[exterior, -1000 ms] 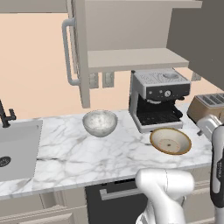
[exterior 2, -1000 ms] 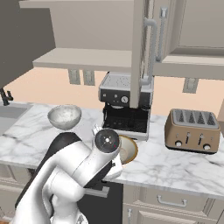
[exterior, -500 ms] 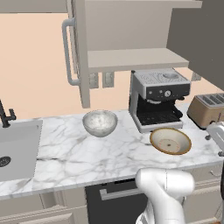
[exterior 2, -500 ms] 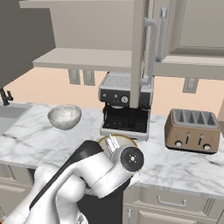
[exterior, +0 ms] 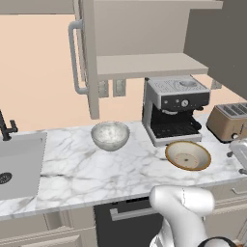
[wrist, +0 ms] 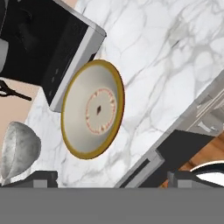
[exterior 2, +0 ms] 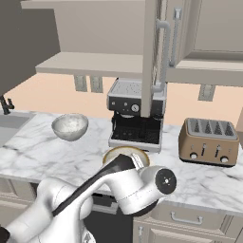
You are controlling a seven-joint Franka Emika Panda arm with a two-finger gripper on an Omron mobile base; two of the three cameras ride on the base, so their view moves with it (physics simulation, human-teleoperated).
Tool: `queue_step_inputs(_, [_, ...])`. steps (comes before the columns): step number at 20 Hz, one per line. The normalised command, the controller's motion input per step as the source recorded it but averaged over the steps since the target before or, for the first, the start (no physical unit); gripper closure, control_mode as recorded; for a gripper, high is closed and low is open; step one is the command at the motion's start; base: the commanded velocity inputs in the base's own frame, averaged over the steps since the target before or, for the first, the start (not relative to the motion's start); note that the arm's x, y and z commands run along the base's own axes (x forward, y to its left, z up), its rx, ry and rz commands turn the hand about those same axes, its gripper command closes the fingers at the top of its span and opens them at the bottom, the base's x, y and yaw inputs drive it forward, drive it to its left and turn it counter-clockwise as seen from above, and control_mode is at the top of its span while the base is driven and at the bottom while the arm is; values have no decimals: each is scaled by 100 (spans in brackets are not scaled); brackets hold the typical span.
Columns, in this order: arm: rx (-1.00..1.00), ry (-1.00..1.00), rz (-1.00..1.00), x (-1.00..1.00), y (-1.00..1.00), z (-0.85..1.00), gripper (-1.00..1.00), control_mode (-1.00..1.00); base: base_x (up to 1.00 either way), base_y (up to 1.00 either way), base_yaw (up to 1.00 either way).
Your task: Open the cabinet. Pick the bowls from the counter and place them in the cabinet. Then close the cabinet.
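The cabinet (exterior: 149,62) stands open with both doors swung out, and its inner shelf (exterior 2: 95,64) is bare. On the counter (exterior: 72,169) a deep grey-white marbled bowl (exterior: 110,135) sits left of the coffee machine. The shallower tan bowl (exterior: 187,155) lies in front of that machine. In the hand view the tan bowl (wrist: 94,109) is centred, with the grey bowl (wrist: 19,148) at the lower left. My gripper (wrist: 113,179) is open and hovers off the counter's front edge, apart from the tan bowl and holding nothing. My arm partly covers the tan bowl (exterior 2: 124,152).
A steel coffee machine (exterior: 176,108) stands under the cabinet, with a toaster (exterior: 230,120) to its right. The sink (exterior: 19,161) and a black faucet (exterior: 5,128) are at the far left. The open door with its bar handle (exterior 2: 163,52) hangs above the machine.
The arm has swung right and lower, so the forearm has left the right edge of the left base view. Neither bowl has moved, and the jaws stay wide.
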Motion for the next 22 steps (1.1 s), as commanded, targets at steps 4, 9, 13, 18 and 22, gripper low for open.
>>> queue_step_inputs(4, [0, 0, 0, 38, -2, -25, -100, -100, 0, 0, 0])
queue_step_inputs(9, [0, 0, 0, 34, 0, -22, -100, -100, 0, 0, 0])
queue_step_inputs(13, [0, 0, 0, 28, 0, -16, -100, -100, 0, 0, 0])
queue_step_inputs(18, [3, 0, 0, 21, 0, -22, -100, -100, 0, 0, 0])
queue_step_inputs(22, [4, 0, 0, 23, 0, -27, -100, -100, 0, 0, 0])
